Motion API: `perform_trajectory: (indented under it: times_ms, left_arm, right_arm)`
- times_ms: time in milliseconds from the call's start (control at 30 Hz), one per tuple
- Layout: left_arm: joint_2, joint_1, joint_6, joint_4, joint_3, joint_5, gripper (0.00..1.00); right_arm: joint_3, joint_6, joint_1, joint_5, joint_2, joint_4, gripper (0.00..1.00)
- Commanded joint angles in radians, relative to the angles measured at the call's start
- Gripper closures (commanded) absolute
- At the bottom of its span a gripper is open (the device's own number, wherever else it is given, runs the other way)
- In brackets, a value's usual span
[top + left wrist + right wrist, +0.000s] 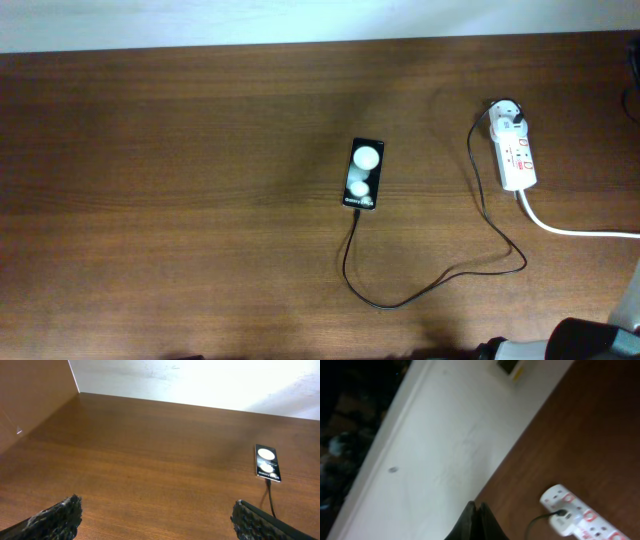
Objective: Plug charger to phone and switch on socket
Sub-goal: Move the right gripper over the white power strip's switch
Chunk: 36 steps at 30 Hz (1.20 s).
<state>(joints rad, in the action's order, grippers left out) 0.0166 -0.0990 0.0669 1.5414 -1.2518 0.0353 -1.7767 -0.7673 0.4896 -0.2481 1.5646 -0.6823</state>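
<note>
Hovering over the brown table (pixel 125 450), my left gripper (pixel 155 521) is released. Its two dark fingers (pixel 60 519) are spread wide at the bottom corners of the wrist view, with nothing between them. My right gripper (pixel 478 521) is clenched — fingers pressed into one dark wedge, grasping nothing that I can see — and faces the white wall (pixel 445 450) beyond the table's edge.

The phone (pixel 362 173) lies flat near the middle of the table, glossy face up, with two round white reflections on it. From my left wrist it sits off to the right, well apart from my fingers. The charger (pixel 430 285), a thin black cable, meets the phone's near end, loops toward me, then curves up to its white plug adapter (pixel 506 115). Whether the tip is fully seated in the phone I cannot tell. The adapter sits in the far end of the socket (pixel 518 155), a white strip with red marks on the right side of the table. Its thick white cord (pixel 580 232) runs off to the right. From my right wrist the socket shows in the lower right corner, apart from my closed fingers.
</note>
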Motion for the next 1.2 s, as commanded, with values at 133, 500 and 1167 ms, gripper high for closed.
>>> perform_trajectory:
  times_ms: [133, 500, 1167]
  left_arm:
    - [-0.01, -0.004, -0.008, -0.002, 0.001, 0.013, 0.01]
    - [-0.01, -0.004, -0.008, -0.002, 0.001, 0.014, 0.01]
    - [-0.01, -0.004, -0.008, -0.002, 0.001, 0.013, 0.01]
  right_arm:
    - [-0.006, 0.073, 0.0, 0.103, 0.048, -0.037, 0.95]
    - [0.011, 0.143, 0.002, 0.134, 0.172, -0.094, 0.96]
    - [0.011, 0.173, -0.001, 0.143, 0.548, -0.245, 0.92]
